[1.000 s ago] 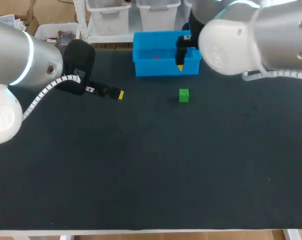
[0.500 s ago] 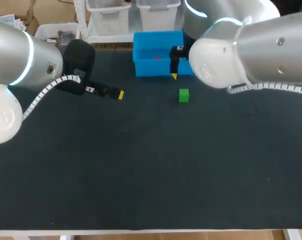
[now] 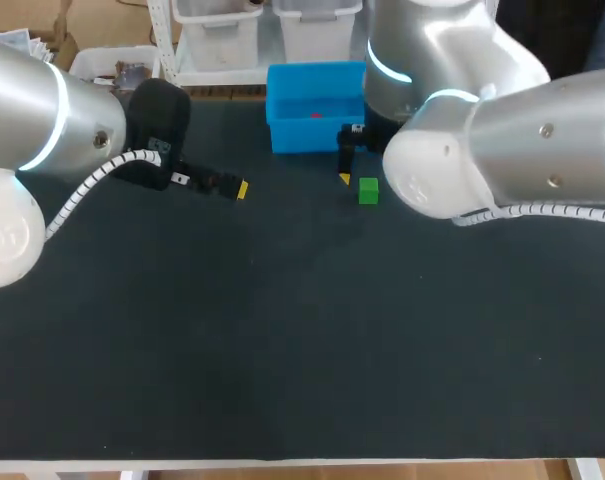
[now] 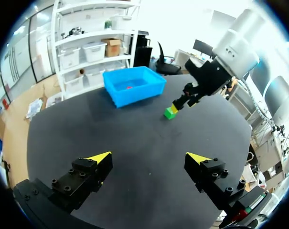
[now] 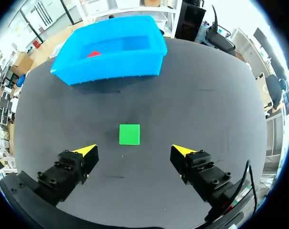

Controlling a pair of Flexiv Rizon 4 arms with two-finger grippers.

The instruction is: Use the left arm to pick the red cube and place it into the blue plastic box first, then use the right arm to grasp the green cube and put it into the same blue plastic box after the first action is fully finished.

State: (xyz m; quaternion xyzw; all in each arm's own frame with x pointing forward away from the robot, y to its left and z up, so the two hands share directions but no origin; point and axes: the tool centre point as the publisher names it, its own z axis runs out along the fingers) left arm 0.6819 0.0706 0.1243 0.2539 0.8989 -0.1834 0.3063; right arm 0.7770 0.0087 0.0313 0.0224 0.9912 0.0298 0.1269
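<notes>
Our right gripper (image 5: pixel 133 150) hangs close to the green cube (image 5: pixel 129 134), fingers spread apart, while the red cube (image 5: pixel 93 54) lies in the blue box (image 5: pixel 113 64).

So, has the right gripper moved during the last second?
Yes. In the head view the right gripper has drifted from the front wall of the blue box toward the green cube, which lies where it was.
</notes>
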